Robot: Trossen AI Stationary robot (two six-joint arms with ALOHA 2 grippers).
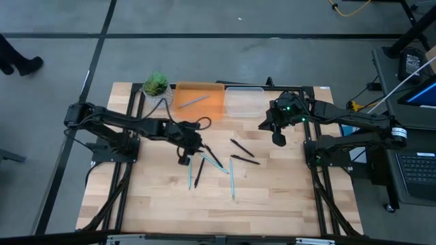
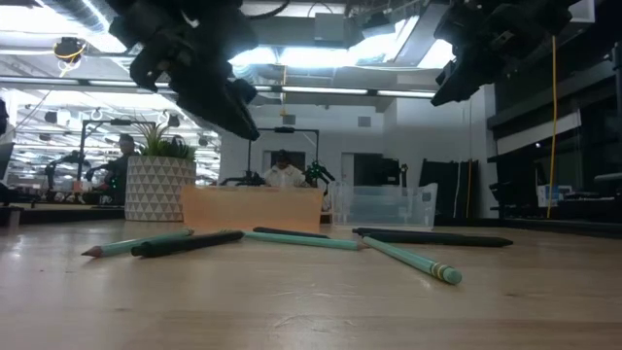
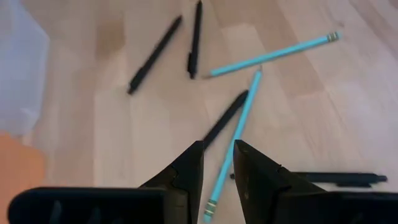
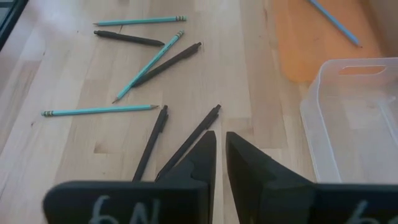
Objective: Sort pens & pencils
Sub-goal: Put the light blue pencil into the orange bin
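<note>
Several thin sticks lie flat on the wooden table between my arms: light blue pencils (image 1: 231, 178) (image 3: 273, 53) (image 4: 99, 111) and black pens (image 1: 242, 148) (image 3: 155, 53) (image 4: 186, 142). One more blue pencil (image 1: 194, 101) lies in the orange tray (image 1: 211, 105). My left gripper (image 1: 184, 158) (image 3: 217, 155) hovers above the left part of the scatter with its fingers a narrow gap apart and nothing between them; a blue pencil (image 3: 239, 124) on the table shows through that gap. My right gripper (image 1: 278, 139) (image 4: 221, 140) hangs shut above the table, right of the pens.
A clear plastic bin (image 1: 244, 102) stands beside the orange tray at the far edge, with a potted plant (image 1: 155, 85) left of them. The nearest part of the table (image 1: 225, 211) is bare wood. In the low view both grippers (image 2: 238, 112) (image 2: 447, 87) hang well above the sticks.
</note>
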